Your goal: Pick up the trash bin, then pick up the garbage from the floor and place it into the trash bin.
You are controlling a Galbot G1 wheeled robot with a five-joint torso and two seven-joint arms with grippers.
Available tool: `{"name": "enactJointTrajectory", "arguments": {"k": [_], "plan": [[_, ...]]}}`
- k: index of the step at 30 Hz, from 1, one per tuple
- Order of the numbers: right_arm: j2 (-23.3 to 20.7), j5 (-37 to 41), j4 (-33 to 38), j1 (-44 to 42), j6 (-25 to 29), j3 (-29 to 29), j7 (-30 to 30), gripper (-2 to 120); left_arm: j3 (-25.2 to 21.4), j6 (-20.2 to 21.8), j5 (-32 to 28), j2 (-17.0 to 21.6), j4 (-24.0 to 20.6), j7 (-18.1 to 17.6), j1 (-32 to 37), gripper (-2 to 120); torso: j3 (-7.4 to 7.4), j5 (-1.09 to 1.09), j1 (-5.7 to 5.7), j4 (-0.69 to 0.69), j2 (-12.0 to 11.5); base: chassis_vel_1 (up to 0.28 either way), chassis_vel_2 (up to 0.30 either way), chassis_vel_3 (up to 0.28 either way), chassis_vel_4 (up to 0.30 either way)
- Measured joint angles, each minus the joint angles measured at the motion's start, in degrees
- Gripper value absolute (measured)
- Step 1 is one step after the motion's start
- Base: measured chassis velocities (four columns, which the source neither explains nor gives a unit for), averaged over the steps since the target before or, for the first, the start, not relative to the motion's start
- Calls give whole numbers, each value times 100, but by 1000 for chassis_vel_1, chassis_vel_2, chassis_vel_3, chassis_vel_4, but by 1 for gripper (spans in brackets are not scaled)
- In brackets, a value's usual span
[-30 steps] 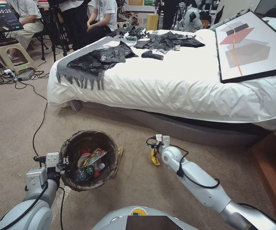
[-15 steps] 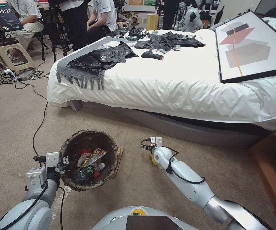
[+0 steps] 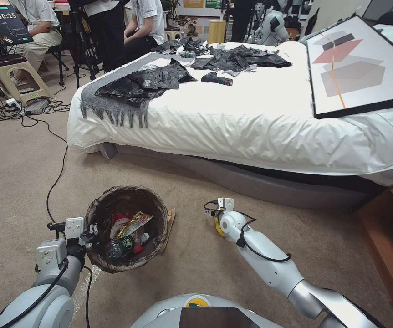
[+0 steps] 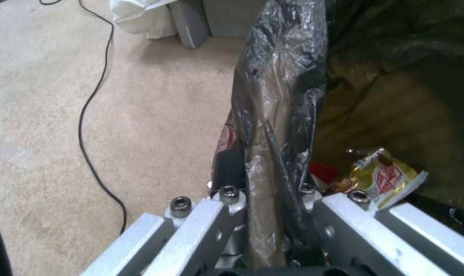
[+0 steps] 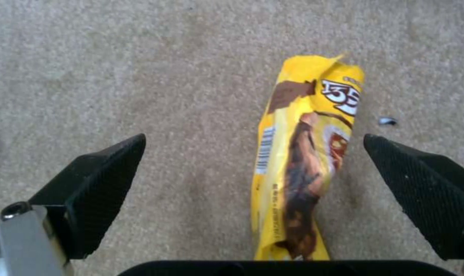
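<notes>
The trash bin (image 3: pixel 128 205), round with a dark bag liner, is low at my left front. My left gripper (image 3: pixel 94 230) is shut on its near rim (image 4: pixel 272 126), one finger inside and one outside. Inside lie a gold foil packet (image 4: pixel 382 178), a red-and-white packet (image 3: pixel 119 221) and a green-labelled bottle (image 3: pixel 121 246). A yellow snack wrapper (image 5: pixel 298 161) lies on the carpet. My right gripper (image 5: pixel 253 145) hangs open just above it, with the wrapper between its black fingertips (image 5: pixel 109 172). In the head view the right wrist (image 3: pixel 226 221) hides most of that wrapper (image 3: pixel 215 226).
A brown paper bag (image 3: pixel 170 223) leans against the bin's right side. The bed (image 3: pixel 251 127) stands close ahead, with black plastic bags and a framed picture (image 3: pixel 355 68) on it. A black cable (image 3: pixel 55 182) runs over the carpet at left. A wooden cabinet (image 3: pixel 387 237) stands at right.
My right gripper has moved down toward the yellow wrapper, which now shows less in the head view. The left arm and the bin have not moved.
</notes>
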Motion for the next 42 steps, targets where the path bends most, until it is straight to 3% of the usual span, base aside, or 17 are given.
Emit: {"name": "enactJointTrajectory", "arguments": {"k": [30, 33, 36, 42], "plan": [[319, -400, -1130, 137, 194, 118, -255, 99, 8, 9, -1, 34, 0, 2, 15, 3, 0, 0, 0, 0, 0, 0, 0, 0, 0], [341, -408, -1137, 137, 197, 118, -262, 96, 8, 10, -1, 29, 0, 1, 21, 3, 0, 0, 0, 0, 0, 0, 0, 0, 0], [342, -430, -1103, 98, 199, 111, -262, 79, 11, 10, 8, 14, 0, 0, 27, 3, 0, 0, 0, 0, 0, 0, 0, 0, 0], [328, -430, -1057, 56, 202, 112, -269, 65, 28, 10, 26, 3, 0, 0, 32, 3, 0, 0, 0, 0, 0, 0, 0, 0, 0]]}}
